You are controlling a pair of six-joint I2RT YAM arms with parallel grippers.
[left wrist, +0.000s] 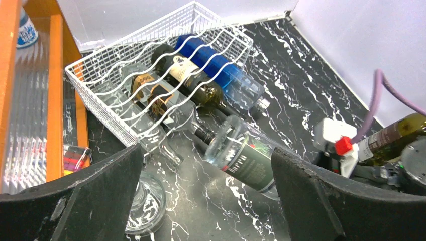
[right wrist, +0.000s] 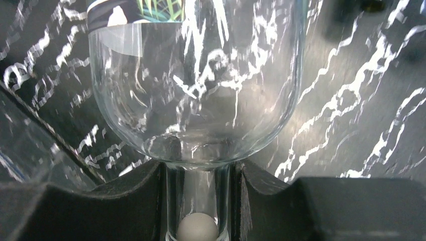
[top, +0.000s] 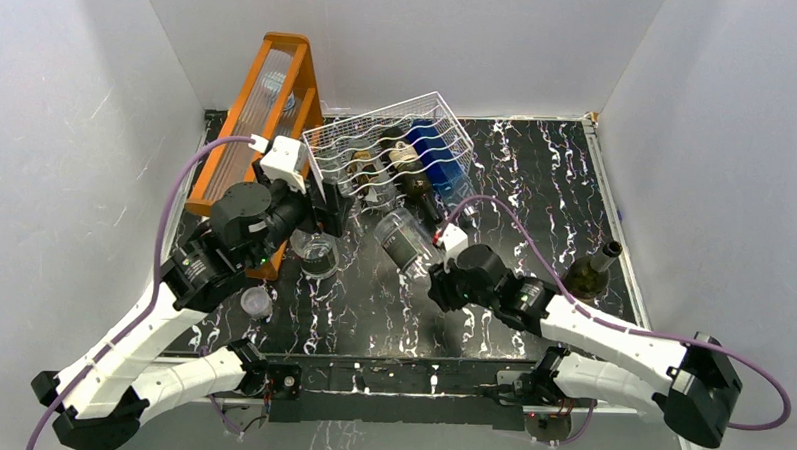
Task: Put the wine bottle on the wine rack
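The white wire wine rack (top: pixel 387 145) stands at the back centre and also shows in the left wrist view (left wrist: pixel 150 65). It holds a clear bottle with a brown label (left wrist: pixel 150 93), a dark bottle with a cream label (left wrist: pixel 188 75) and a blue bottle (left wrist: pixel 213 63). My right gripper (top: pixel 443 267) is shut on the neck of a clear wine bottle with a dark green label (top: pixel 406 237), tilted just in front of the rack, base toward it. The neck sits between my fingers in the right wrist view (right wrist: pixel 197 170). My left gripper (top: pixel 327 218) is open and empty beside the rack's front left corner (left wrist: pixel 206 175).
A tall orange wooden frame (top: pixel 264 105) stands left of the rack. A clear glass vessel (top: pixel 318 252) stands below my left gripper, and a small clear cup (top: pixel 257 302) is nearer. A green bottle (top: pixel 591 272) stands upright at the right.
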